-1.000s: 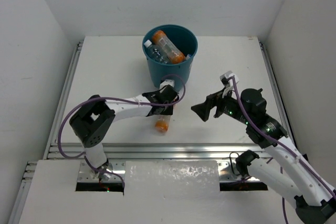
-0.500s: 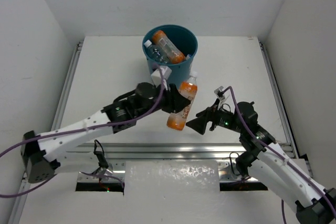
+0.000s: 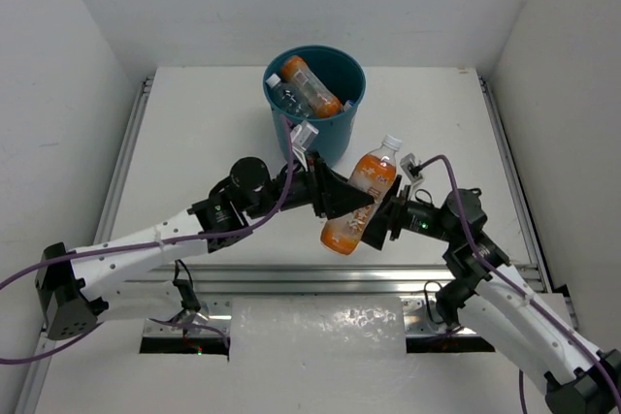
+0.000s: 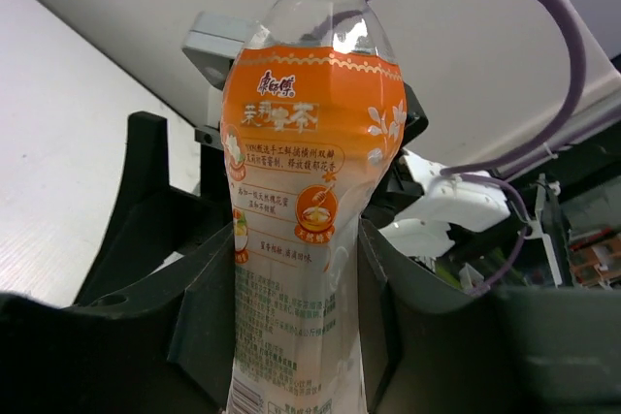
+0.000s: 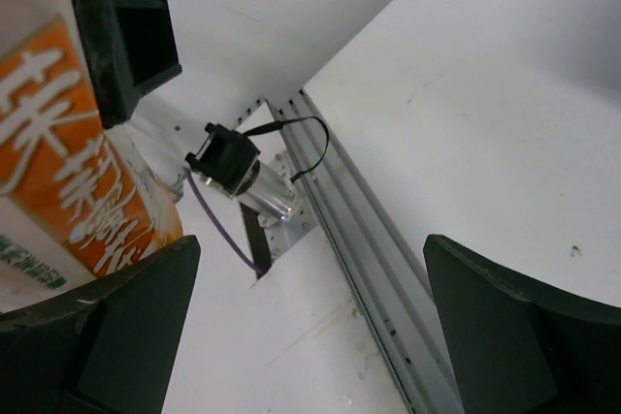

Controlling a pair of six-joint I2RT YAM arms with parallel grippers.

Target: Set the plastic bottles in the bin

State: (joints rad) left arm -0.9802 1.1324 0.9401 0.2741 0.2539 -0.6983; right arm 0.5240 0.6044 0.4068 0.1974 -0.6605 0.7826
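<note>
My left gripper [image 3: 342, 199] is shut on an orange bottle [image 3: 361, 203] with a white cap and holds it tilted above the table, right of centre. In the left wrist view the bottle [image 4: 303, 172] stands between my left gripper's [image 4: 296, 273] fingers, gripped on both sides. My right gripper [image 3: 386, 220] is open, right beside the bottle's lower half. In the right wrist view my right gripper [image 5: 310, 336] is wide open and empty, and the bottle [image 5: 68, 172] lies at the left edge. The teal bin [image 3: 335, 133] stands at the back centre, holding another orange bottle [image 3: 310, 86] and a clear bottle [image 3: 286, 96].
A metal rail [image 3: 243, 276] runs along the table's near edge, with a white cover plate [image 3: 320, 329] in front of it. White walls close in the table on the left, back and right. The left arm's purple cable [image 3: 146, 239] loops over the near left.
My left gripper has lifted the orange bottle off the table and carried it to the right. My right gripper has moved left and down to beside the bottle.
</note>
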